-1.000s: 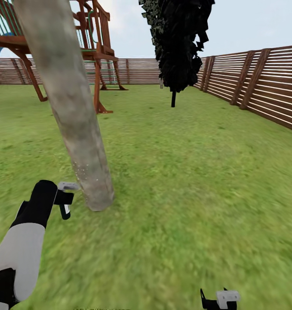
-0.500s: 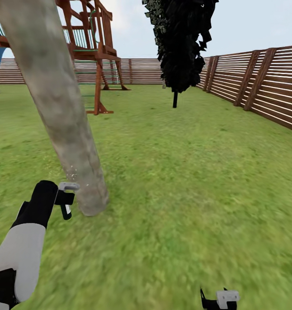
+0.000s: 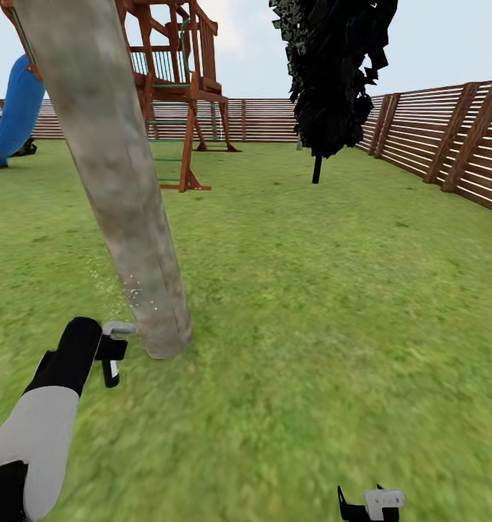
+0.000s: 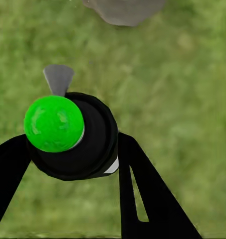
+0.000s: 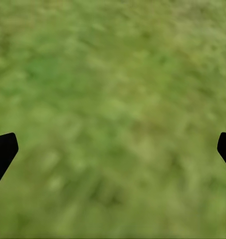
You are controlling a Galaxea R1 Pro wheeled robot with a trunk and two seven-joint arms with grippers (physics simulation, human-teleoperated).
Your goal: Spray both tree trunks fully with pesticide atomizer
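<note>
Left gripper [image 3: 114,346] clamping pesticide atomizer [image 4: 70,134], misting tree trunk [image 3: 122,181] base just ahead; keep nozzle trunk-aimed, sweeping downward. Right gripper [image 3: 369,502] spread, idle.

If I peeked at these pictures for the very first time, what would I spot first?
Probably the big leaning tree trunk close in front at the left, with tiny white pesticide specks low on it. Next, the bright green top of the pesticide atomizer, clamped in the left gripper right beside the trunk's base. Farther back stand a wooden play tower with a blue slide, and a dark tree by the fence.
</note>
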